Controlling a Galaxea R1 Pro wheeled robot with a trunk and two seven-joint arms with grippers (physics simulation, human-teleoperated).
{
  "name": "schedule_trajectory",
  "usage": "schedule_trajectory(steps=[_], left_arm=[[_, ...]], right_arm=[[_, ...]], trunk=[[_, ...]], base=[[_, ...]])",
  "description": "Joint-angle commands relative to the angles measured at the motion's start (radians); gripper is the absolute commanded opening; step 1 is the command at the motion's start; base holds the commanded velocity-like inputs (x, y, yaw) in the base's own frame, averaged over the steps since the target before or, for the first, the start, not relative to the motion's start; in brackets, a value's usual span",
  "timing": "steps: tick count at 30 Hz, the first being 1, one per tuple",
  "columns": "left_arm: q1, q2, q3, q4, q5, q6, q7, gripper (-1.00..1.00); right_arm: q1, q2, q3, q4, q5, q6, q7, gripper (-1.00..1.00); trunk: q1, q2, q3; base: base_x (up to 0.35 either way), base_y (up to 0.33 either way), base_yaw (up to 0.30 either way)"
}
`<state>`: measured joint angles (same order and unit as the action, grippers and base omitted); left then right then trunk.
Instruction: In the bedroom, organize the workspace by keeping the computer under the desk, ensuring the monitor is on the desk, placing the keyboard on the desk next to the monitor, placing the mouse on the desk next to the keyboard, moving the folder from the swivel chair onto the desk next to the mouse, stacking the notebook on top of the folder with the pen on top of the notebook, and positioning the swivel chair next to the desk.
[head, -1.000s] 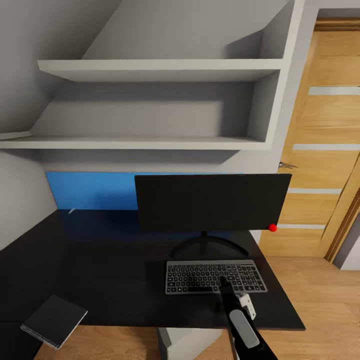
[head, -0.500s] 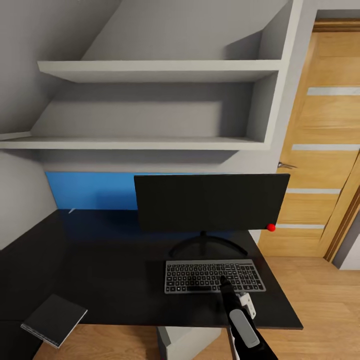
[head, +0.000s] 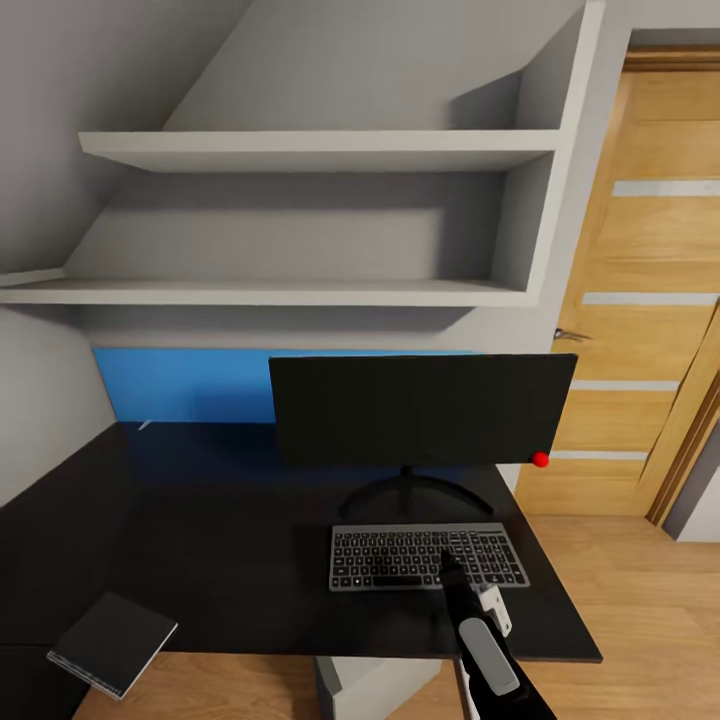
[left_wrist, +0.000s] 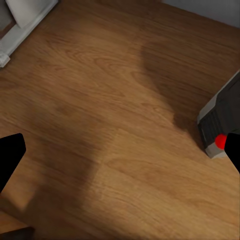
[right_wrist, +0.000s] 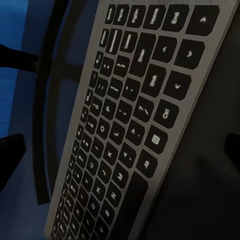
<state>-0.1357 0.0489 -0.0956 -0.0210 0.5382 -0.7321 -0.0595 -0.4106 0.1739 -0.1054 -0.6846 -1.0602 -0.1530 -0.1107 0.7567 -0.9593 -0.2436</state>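
Lying at the desk's (head: 200, 540) near left corner, well to the left of the keyboard (head: 428, 557), is a dark flat notebook (head: 112, 641), slightly turned and partly over the edge. Behind the keyboard, the black monitor (head: 420, 408) stands upright on its curved foot, with a blue panel (head: 185, 385) on the wall behind it and grey shelves (head: 300, 220) above. The keyboard rests flat on the desk, just in front of the monitor's foot. Over the keyboard's right half hangs the right gripper (head: 447, 562), its dark tip above the keys; the right wrist view shows its fingers spread wide at either edge, the keyboard (right_wrist: 135, 120) between them, holding nothing. The left gripper (left_wrist: 120, 155) is also spread wide and empty, above wooden floor (left_wrist: 100, 100), with a grey device carrying a red dot (left_wrist: 220, 141) beside one finger. Right of the keyboard, beyond the desk, stands a wooden door (head: 650, 300).
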Motion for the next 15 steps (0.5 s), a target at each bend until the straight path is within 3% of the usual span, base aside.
schedule_trajectory(steps=[1,15], left_arm=[[-0.001,0.000,-0.007,0.001,0.011,-0.003,-0.006,1.00],[-0.001,0.000,-0.007,0.001,0.011,-0.003,-0.006,1.00]], right_arm=[[-0.001,0.001,0.000,-0.001,-0.011,-0.003,-0.001,1.00],[-0.001,0.001,0.002,-0.001,-0.011,-0.004,0.001,1.00]], trunk=[[-0.004,0.006,0.002],[-0.058,0.104,0.046]], base=[[0.000,0.000,0.000],[0.000,0.000,0.000]])
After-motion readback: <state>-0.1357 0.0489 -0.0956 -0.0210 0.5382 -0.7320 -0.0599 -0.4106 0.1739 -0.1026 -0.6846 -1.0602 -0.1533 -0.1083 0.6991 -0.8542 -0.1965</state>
